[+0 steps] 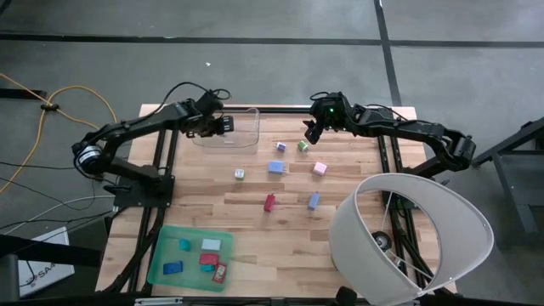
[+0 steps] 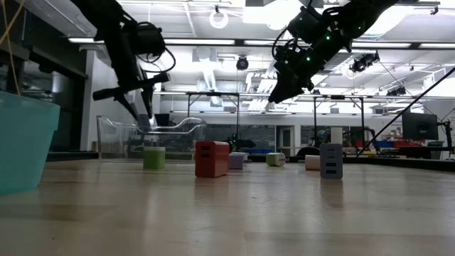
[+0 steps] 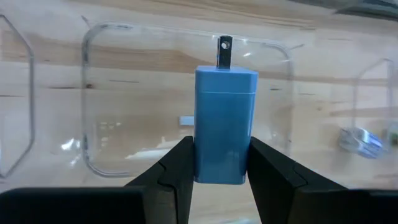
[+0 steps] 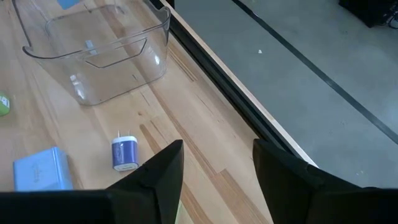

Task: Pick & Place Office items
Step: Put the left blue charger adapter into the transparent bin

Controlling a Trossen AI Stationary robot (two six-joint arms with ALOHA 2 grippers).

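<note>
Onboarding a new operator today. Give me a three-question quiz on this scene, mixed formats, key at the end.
1. True or false: the left end effector grips a blue charger block above the clear bin.
2. Multiple choice: in the high view, where does the green tray sit? A) beside the clear bin B) at the table's near left corner C) under the right arm
3. Fill in: the right end effector is ____ and holds nothing, hovering near the table's far edge.

Key: 1 true; 2 B; 3 open
</note>
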